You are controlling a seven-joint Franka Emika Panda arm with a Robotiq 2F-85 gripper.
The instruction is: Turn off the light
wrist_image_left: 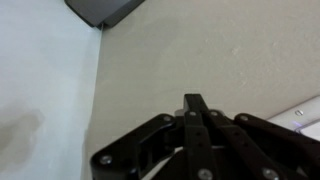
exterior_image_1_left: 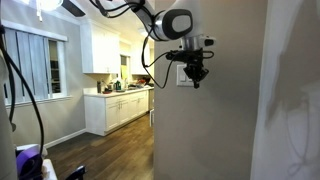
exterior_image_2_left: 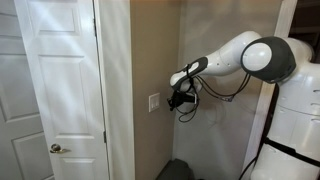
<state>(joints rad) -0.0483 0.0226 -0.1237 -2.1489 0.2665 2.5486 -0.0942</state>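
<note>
Switch plate (exterior_image_2_left: 153, 101): white, on beige wall, mid-frame, right of the door (exterior_image_2_left: 60, 80).
Claw (exterior_image_2_left: 177, 100): just beside the plate, fingers together, holding nothing.
Cabinets (exterior_image_1_left: 100, 45): white, centre left, well behind.

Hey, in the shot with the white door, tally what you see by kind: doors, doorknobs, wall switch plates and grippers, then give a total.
white door: 2
doorknob: 1
wall switch plate: 1
gripper: 1
Total: 5
</note>
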